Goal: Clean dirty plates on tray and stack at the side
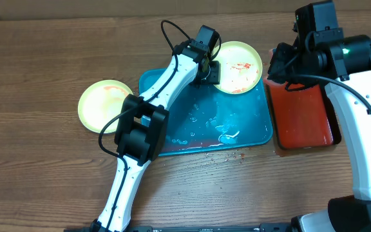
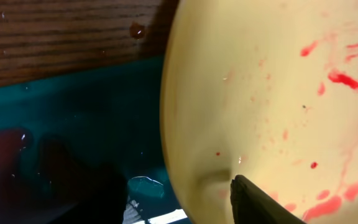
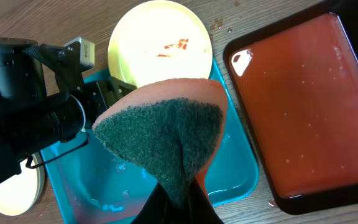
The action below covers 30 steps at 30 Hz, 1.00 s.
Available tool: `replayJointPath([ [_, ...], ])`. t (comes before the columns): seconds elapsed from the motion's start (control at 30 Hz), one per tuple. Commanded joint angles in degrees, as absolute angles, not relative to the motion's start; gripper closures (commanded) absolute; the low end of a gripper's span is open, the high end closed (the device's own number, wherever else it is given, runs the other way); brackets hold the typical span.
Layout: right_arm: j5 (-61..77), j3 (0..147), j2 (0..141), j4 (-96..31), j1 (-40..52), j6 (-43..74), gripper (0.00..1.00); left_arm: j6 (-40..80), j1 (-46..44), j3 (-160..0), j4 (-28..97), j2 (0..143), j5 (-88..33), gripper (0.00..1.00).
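The left gripper [image 1: 210, 69] was closing on the rim of a dirty plate [image 1: 240, 64] at the far right corner of the blue tray [image 1: 266, 132]. The right gripper [image 3: 178, 199] squeezed a sponge [image 3: 166, 140] (wet, I think). A hard rub could knock the plate loose.

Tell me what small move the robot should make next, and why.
Probably lower the right gripper, shut on the orange sponge with a green scouring face, onto the pale yellow-green round plastic plate. The left gripper is closing on that plate's rim, red sauce streaks show on it, and the sponge is not on it yet.
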<state>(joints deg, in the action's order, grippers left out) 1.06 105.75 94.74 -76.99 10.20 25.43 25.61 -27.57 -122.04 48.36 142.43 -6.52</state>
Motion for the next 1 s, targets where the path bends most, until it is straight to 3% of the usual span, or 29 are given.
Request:
replayJointPath([
  [0.0, 0.7, 106.2, 93.3, -76.8, 10.0, 25.1, 0.96, 25.9, -27.8, -123.4, 48.6, 143.2, -5.8, 0.7],
  [0.07, 0.7, 106.2, 93.3, -76.8, 10.0, 25.1, 0.95, 25.2, -27.8, -123.4, 50.2, 143.2, -5.8, 0.95],
  [0.3, 0.8, 106.1, 93.7, -76.6, 10.0, 25.1, 0.96, 19.2, -24.8, -123.4, 63.4, 143.0, -1.3, 0.96],
  [0.57, 9.4, 106.1, 100.9, -74.4, 11.7, 25.1, 0.96, 16.9, -17.3, -123.4, 79.5, 142.9, -4.6, 0.96],
  [0.97, 10.8, 106.1, 116.3, -69.1, 20.1, 25.1, 0.96, 10.7, -16.2, -112.2, 76.5, 142.9, -18.1, 0.95],
])
